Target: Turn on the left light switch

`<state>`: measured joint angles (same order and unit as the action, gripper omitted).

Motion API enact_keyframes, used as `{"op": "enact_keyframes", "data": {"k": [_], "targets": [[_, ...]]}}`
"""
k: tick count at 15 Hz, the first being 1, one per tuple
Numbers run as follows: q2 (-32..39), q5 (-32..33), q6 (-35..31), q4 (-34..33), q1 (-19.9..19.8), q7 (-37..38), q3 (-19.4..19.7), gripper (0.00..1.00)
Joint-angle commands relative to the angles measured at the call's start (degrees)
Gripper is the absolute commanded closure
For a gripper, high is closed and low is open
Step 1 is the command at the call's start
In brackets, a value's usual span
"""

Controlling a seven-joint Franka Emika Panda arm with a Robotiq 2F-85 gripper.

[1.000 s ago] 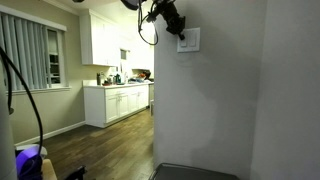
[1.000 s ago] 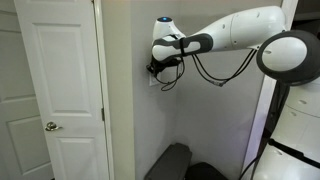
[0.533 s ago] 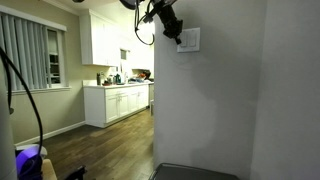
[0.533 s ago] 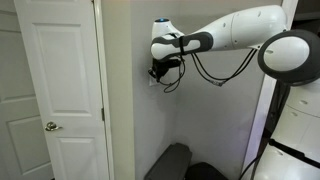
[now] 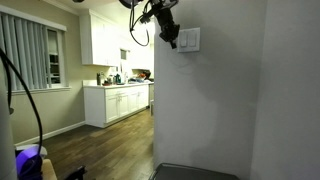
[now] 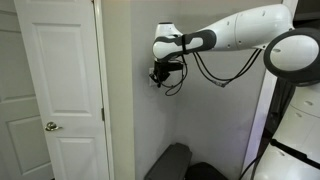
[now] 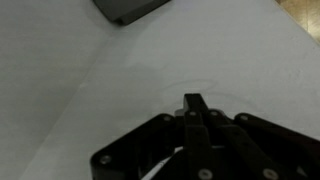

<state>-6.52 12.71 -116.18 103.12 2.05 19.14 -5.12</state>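
In an exterior view the closed hand [image 5: 171,39] is just beside the switch plate [image 5: 190,39], near the surface's [image 5: 215,110] left edge. The plate holds the left light switch [image 5: 185,40]. In an exterior view the hand [image 6: 157,76] hides the plate. In the wrist view the fingers [image 7: 193,108] meet over bare surface.

Dim, soft — wrist view blurred

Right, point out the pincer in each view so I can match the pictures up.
In an exterior view: pincer at top centre, just left of the switch plate.
In an exterior view: pincer left of centre, close to the wall, right of the door.
Wrist view: pincer at bottom centre, shut, facing the wall.
Shared landmark: the pale wall it points at.
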Motion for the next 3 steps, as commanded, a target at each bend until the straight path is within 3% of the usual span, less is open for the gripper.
{"op": "enact_keyframes", "data": {"k": [1, 3], "targets": [[-2.77, -3.29, 0.25, 3.79, 0.1, -3.23, 0.8, 1.0], [-2.93, -3.71, 0.79, 4.33, 0.09, -3.54, 0.84, 1.0]]}}
